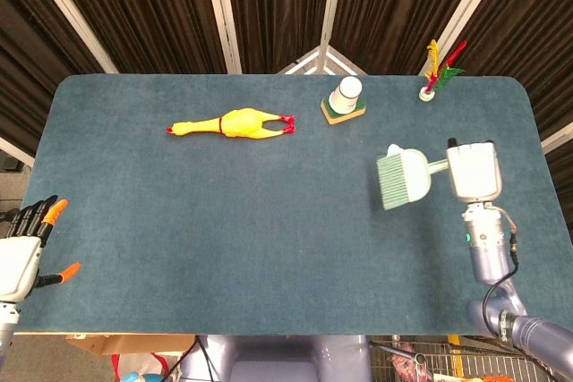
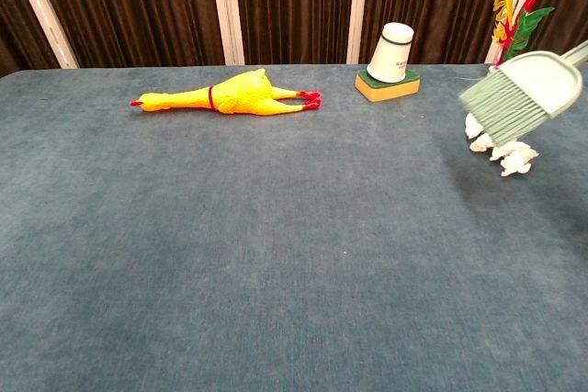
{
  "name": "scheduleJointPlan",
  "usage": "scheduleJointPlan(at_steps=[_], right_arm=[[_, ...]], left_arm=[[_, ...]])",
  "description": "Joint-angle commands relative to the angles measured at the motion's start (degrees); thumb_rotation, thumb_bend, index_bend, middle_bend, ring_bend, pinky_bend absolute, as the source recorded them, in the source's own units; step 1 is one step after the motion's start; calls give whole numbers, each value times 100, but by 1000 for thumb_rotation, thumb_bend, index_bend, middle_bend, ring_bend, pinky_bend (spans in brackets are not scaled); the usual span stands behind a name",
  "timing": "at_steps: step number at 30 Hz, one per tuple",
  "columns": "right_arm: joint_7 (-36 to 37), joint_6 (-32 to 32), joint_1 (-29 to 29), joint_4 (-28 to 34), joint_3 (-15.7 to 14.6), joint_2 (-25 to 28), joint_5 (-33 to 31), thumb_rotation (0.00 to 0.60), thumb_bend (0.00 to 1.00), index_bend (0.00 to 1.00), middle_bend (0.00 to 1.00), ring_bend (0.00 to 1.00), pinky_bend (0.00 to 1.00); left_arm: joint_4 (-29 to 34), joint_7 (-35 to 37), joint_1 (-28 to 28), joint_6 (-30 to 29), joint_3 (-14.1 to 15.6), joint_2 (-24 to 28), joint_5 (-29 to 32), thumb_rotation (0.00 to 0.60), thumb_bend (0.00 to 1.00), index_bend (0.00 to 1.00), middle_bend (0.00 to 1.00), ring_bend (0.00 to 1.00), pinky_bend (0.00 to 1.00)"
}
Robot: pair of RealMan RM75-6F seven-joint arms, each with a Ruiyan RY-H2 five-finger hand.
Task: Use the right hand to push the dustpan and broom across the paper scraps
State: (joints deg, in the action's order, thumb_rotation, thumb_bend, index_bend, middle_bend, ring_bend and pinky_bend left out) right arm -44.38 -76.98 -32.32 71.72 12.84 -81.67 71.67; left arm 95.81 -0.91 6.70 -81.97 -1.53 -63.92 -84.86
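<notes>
While the broom (image 1: 405, 178) is being gripped by its handle in the right hand (image 1: 473, 171), its bristles are being carried over the paper scraps (image 2: 501, 150), which are lying on the desk (image 1: 224, 221) directly leftward along the handle's axis; the left hand (image 1: 22, 252) is hanging open, well apart.

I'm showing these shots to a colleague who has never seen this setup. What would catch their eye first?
Probably the bright yellow rubber chicken lying on its side toward the back of the blue table. Next, the pale green broom and dustpan held by the right hand on the right side, over the white paper scraps. The colourful feather shuttlecock at the far right corner also stands out.
</notes>
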Motion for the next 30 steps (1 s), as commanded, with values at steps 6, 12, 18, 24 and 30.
scheduleJointPlan(at_steps=[6, 12, 18, 24, 30], right_arm=[[-457, -318, 323, 1236, -469, -173, 249, 600, 581, 749, 952, 960, 830], [-680, -300, 423, 1360, -719, -630, 260, 600, 581, 749, 952, 960, 830], [-973, -235, 470, 1113, -834, -1083, 174, 600, 582, 747, 952, 960, 830], [-1212, -194, 528, 877, -897, -1138, 100, 600, 554, 443, 952, 960, 830], [-1377, -216, 623, 855, -955, -1050, 64, 600, 416, 55, 952, 960, 830]], left_arm=[[-6, -24, -17, -57, 16, -16, -63, 600, 0, 0, 0, 0, 0], [-17, -35, -25, -85, 13, -27, -78, 600, 0, 0, 0, 0, 0], [-32, -23, -28, -83, 13, -25, -74, 600, 0, 0, 0, 0, 0], [-55, -6, -23, -79, 6, -23, -72, 600, 0, 0, 0, 0, 0], [-60, -14, -20, -89, 8, -30, -96, 600, 0, 0, 0, 0, 0]])
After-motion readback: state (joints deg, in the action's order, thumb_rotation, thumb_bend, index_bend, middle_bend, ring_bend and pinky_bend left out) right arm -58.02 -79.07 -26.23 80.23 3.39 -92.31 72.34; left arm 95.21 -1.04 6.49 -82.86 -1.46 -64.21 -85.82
